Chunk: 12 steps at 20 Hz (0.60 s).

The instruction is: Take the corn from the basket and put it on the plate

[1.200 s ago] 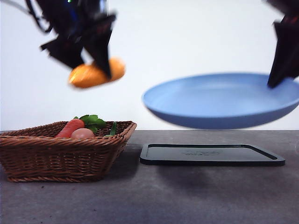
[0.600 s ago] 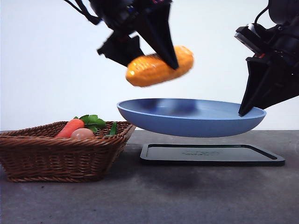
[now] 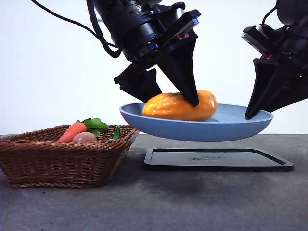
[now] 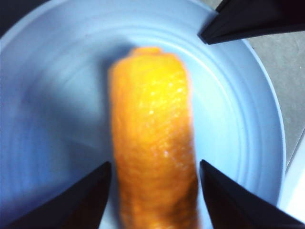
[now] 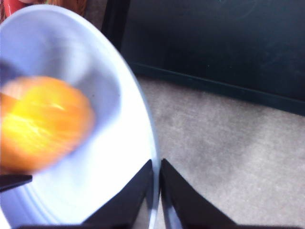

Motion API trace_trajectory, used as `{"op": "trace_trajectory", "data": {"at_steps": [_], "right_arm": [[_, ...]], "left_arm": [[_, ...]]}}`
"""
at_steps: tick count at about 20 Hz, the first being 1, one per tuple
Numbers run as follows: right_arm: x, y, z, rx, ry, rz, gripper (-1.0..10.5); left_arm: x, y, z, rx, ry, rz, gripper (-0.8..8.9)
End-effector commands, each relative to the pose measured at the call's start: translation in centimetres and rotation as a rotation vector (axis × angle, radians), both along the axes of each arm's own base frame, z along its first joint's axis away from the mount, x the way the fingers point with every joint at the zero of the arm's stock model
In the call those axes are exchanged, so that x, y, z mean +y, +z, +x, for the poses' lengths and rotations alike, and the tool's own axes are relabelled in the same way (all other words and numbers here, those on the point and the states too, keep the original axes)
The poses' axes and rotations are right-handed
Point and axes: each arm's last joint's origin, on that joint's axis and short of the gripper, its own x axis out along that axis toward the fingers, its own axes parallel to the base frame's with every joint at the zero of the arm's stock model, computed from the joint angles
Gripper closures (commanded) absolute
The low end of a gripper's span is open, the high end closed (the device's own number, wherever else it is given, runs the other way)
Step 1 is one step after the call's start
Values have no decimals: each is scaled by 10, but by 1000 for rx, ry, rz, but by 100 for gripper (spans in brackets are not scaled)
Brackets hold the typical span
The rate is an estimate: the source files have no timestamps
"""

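While the basket (image 3: 62, 156) is sitting on the worktop (image 3: 154, 207) off to the side, the left pincer (image 3: 173, 98) is hanging over the corn (image 3: 179, 106), its jaws spread either side of the cob and seemingly clear of it. The corn is lying inside the plate (image 3: 202, 130), long axis along the plate. The right pincer (image 5: 156, 181) is pinching the plate's rim, holding it above the black tray (image 3: 216, 160).

corn (image 3: 179, 106) in plate (image 3: 231, 129), above tray (image 3: 219, 160)
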Motion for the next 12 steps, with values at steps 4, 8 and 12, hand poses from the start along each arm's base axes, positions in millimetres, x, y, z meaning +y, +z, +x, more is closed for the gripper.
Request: {"op": "trace_trajectory", "data": {"at_steps": [4,8,12], "right_arm": [[2,4,5,-20,2,5,944],[2,4,5,-23,1,5,944],[-1,4,9,-43,-14,2,944]], "left_arm": [[-6,4,0,12,10,-4,461],[-7,25,2,4,9,-13,461],[-8,52,3,-15,7,-30,461]]}}
